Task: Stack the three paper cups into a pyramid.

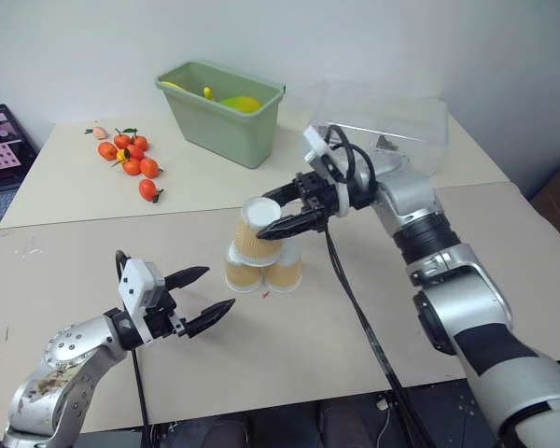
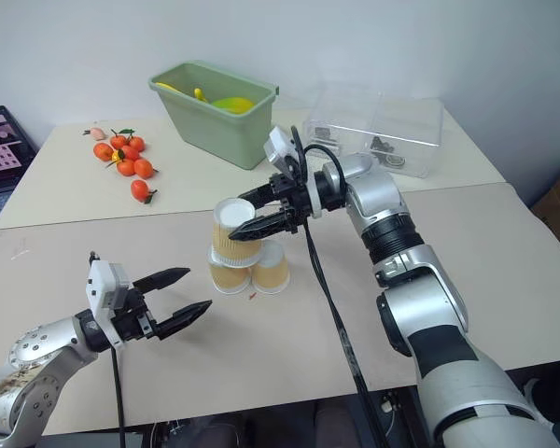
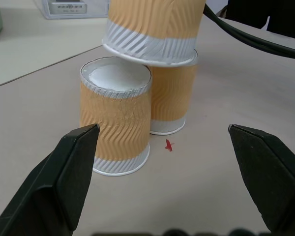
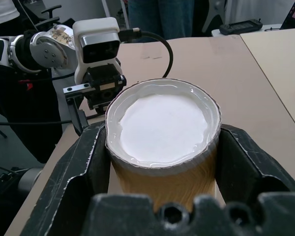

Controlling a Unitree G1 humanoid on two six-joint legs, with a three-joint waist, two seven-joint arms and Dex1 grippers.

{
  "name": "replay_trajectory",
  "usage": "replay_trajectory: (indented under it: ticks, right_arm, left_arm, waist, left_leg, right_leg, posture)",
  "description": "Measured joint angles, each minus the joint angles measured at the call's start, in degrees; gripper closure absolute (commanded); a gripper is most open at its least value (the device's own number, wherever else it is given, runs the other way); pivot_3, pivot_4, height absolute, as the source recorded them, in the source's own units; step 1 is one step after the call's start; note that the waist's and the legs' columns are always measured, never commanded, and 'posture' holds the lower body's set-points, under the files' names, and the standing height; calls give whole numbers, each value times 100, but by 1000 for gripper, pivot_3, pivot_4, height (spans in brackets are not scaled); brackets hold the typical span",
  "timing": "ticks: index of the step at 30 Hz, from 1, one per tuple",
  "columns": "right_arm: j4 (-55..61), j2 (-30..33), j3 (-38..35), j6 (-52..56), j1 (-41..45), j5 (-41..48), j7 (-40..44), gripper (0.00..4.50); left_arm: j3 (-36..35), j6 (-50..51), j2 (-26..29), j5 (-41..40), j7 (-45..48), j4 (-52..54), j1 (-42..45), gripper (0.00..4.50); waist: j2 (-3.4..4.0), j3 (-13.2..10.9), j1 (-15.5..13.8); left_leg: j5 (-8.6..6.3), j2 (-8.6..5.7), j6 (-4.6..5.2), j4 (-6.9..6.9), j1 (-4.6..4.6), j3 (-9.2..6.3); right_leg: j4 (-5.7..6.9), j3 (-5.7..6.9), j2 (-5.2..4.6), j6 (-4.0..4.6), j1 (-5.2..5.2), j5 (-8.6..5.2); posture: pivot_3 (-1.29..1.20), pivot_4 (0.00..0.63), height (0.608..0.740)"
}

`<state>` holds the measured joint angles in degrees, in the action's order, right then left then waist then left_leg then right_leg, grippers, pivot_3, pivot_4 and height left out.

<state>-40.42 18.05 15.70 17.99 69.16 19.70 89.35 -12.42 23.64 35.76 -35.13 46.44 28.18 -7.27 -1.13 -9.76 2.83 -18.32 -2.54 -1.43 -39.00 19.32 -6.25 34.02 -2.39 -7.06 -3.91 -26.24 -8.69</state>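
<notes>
Right gripper: the right gripper (image 1: pixel 282 215) has its two black fingers clamped on either side of an upside-down tan-orange ribbed paper cup with a white base (image 1: pixel 259 231).
Held cup: it sits tilted between those fingers, its rim resting on the two cups below.
Base cups: two more upside-down tan-orange paper cups (image 1: pixel 244 266) (image 1: pixel 285 267) stand touching each other on the beige table (image 1: pixel 355 327), directly under the right gripper.
Left gripper: the left gripper (image 1: pixel 203 297) hangs with fingers spread wide and nothing between them, near the base cups and pointing at them.
Beyond the right gripper: a green plastic bin (image 1: pixel 222 110), small orange-red fruits (image 1: pixel 131 156) and a clear plastic box (image 1: pixel 392 121).
</notes>
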Motion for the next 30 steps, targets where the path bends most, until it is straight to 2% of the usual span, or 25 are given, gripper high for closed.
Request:
replay_trajectory:
  ticks: [1,3,10,24,30]
  right_arm:
    - [-118,-41,1,-61,6,-73,0,368]
    - [-254,-75,1,-139,6,-154,0,44]
    - [-412,-50,-60,-156,79,-272,6,44]
    - [698,1098,-138,564,114,516,19,44]
    - [1247,1730,-718,618,-230,631,-2,44]
  left_arm:
    - [0,2,-2,-8,-13,19,-7,0]
    - [0,5,-5,-21,-38,26,-15,0]
    - [2,8,-18,-27,-80,26,-15,0]
    - [20,56,-98,-138,-68,-194,324,0]
    - [-604,357,-154,-759,-368,-363,430,0]
  waist:
    - [0,0,2]
    - [0,0,2]
    - [0,0,8]
    - [0,0,-5]
    - [-1,1,-33]
  left_leg:
    - [0,0,0,0,0,0]
    - [2,0,-3,0,0,1]
    - [3,0,-6,0,0,0]
    - [2,0,-4,0,2,2]
    - [1,1,-2,-1,3,2]
  right_leg:
    - [0,0,0,0,0,0]
    - [0,0,0,0,0,0]
    - [0,0,0,0,0,0]
    - [0,0,0,0,0,0]
    - [-2,1,-1,0,1,0]
  posture:
    - [0,150,738]
    - [0,150,738]
    - [0,150,738]
    - [0,150,738]
    - [0,150,738]
